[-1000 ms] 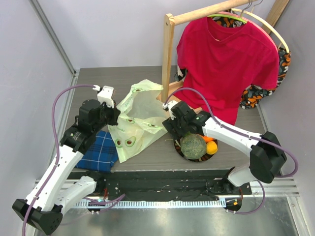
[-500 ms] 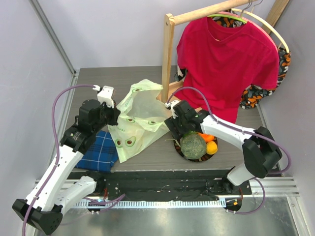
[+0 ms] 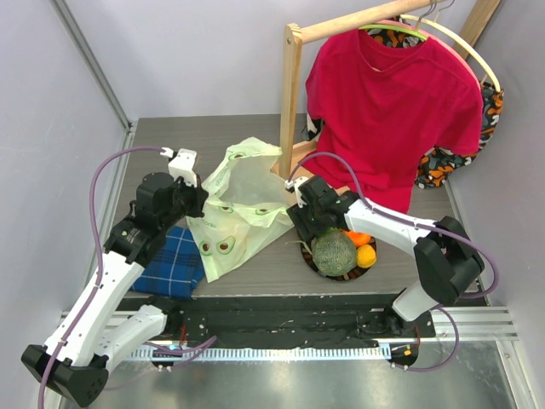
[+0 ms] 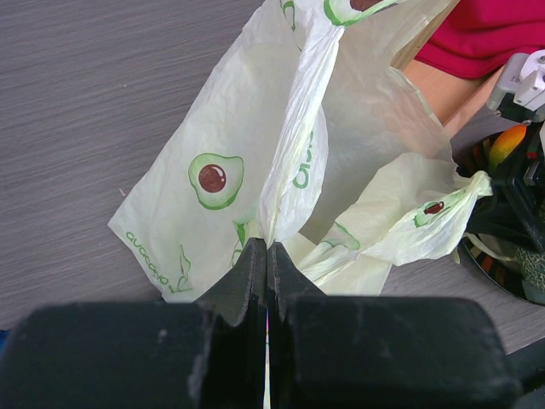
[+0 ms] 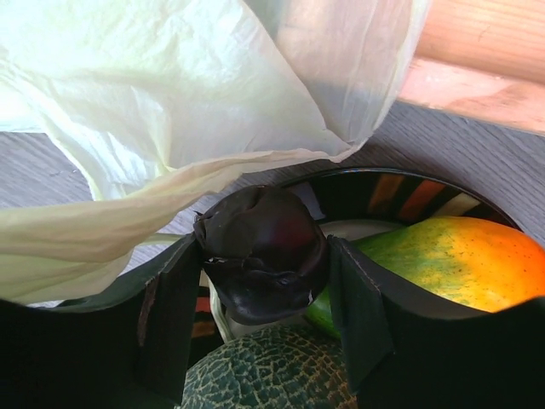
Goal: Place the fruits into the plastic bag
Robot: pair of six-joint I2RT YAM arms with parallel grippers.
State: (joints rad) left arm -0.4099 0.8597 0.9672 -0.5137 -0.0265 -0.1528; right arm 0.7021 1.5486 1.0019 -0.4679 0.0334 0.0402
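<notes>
The pale yellow-green plastic bag (image 3: 243,204) with avocado prints lies mid-table. My left gripper (image 4: 266,256) is shut on a fold of the bag (image 4: 281,162). My right gripper (image 5: 264,256) is shut on the dark purple piece (image 5: 262,251), just above the dark plate (image 5: 400,192), at the bag's edge (image 5: 170,128). Under it lies the netted melon (image 5: 272,375), and beside it a green-to-orange-yellow piece (image 5: 451,256). From above the melon (image 3: 333,251) and small oranges (image 3: 364,253) sit on the plate, with my right gripper (image 3: 306,223) at its left rim.
A blue plaid cloth (image 3: 174,260) lies left of the bag. A wooden rack (image 3: 292,94) with a red T-shirt (image 3: 392,111) stands behind the plate; its base shows in the right wrist view (image 5: 477,60).
My right arm's forearm and elbow have swung slightly; its gripper stays at the plate's left rim. The left arm and bag have not moved.
</notes>
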